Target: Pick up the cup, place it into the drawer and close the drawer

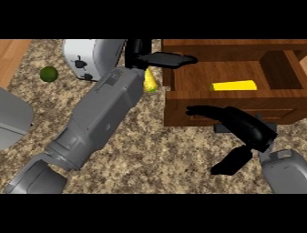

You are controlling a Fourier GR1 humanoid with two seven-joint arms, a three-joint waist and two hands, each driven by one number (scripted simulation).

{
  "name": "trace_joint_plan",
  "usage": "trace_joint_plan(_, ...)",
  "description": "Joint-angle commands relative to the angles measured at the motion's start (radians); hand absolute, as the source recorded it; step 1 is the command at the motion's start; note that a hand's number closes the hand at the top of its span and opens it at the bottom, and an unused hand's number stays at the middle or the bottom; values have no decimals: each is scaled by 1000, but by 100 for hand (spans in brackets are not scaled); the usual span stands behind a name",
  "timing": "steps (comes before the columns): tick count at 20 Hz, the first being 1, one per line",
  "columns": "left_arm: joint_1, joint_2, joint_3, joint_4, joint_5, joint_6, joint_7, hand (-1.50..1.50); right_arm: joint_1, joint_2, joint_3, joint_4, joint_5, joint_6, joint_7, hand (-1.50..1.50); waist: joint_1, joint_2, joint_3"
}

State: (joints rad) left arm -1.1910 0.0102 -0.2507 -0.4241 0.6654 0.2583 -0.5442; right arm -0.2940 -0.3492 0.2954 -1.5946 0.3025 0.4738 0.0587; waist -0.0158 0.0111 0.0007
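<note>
The wooden drawer (182,82) stands open at the upper right, its front panel towards me. Inside it, on the bottom, lies a yellow cup (235,85) on its side, with no hand on it. My right hand (246,127) is open in front of the drawer, its straight fingers reaching left along the top of the front panel and its thumb hanging down. My left hand (157,59) is open at the drawer's far left corner, fingers stretched right over the side wall. It holds nothing.
A yellow-green object (151,82) peeks out between my left forearm and the drawer's left side, mostly hidden. A white toaster (87,58) stands at the top left, a green lime (48,73) lies beside it, and a grey panel (1,118) fills the left edge.
</note>
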Motion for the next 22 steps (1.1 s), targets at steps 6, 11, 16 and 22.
trace_joint_plan(6, 144, 12, 7, -99, -4, -30, -48, -150, -187, 75, 55, 561, 227, -138, -191, 150, 81, 0, 1)
trace_joint_plan(11, 188, 95, 18, -155, 12, -100, 8, -150, -329, 86, -30, 826, 239, -234, -336, 150, 112, 8, 3)
trace_joint_plan(16, 242, 143, 24, -228, 28, -160, 20, -150, -463, 38, -153, 971, 191, -277, -429, 150, 143, 13, 4)
trace_joint_plan(22, 290, 157, 7, -275, 26, -180, 47, -150, -582, -32, -257, 1099, 155, -333, -473, 150, 176, 23, 5)
